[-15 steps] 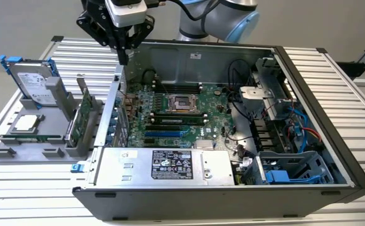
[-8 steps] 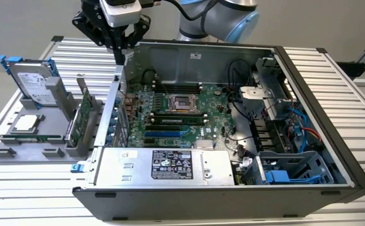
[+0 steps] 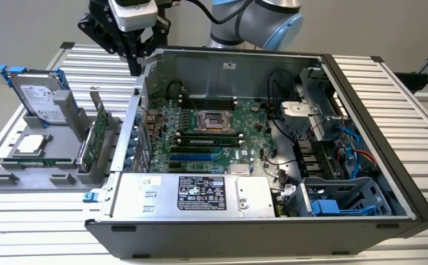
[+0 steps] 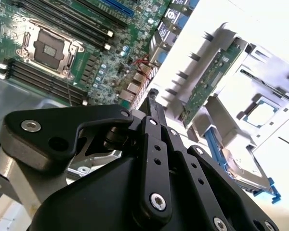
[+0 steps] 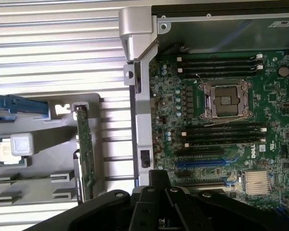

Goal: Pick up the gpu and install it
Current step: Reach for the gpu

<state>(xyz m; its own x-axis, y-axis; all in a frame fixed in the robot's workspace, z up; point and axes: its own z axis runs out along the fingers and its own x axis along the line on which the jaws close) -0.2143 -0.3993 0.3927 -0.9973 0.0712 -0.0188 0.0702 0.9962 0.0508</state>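
Hanging over the rear wall of the open computer case [image 3: 258, 243], the gripper [image 3: 134, 69] points down with its two fingers drawn together and nothing between them. Just past that wall, toward the exterior view's left, the gpu [image 3: 90, 146] stands on edge in a grey holder [image 3: 22, 182] — green board showing, apart from the gripper. In the first wrist view the gpu [image 5: 85, 154] sits upright in its slot beside the case wall. Further left the holder carries a processor chip [image 3: 28, 144] and a hard drive [image 3: 36, 94] in a blue frame, propped upright. Inside the case the motherboard [image 3: 199, 138] lies exposed — all on a slatted metal table [image 3: 405, 94].
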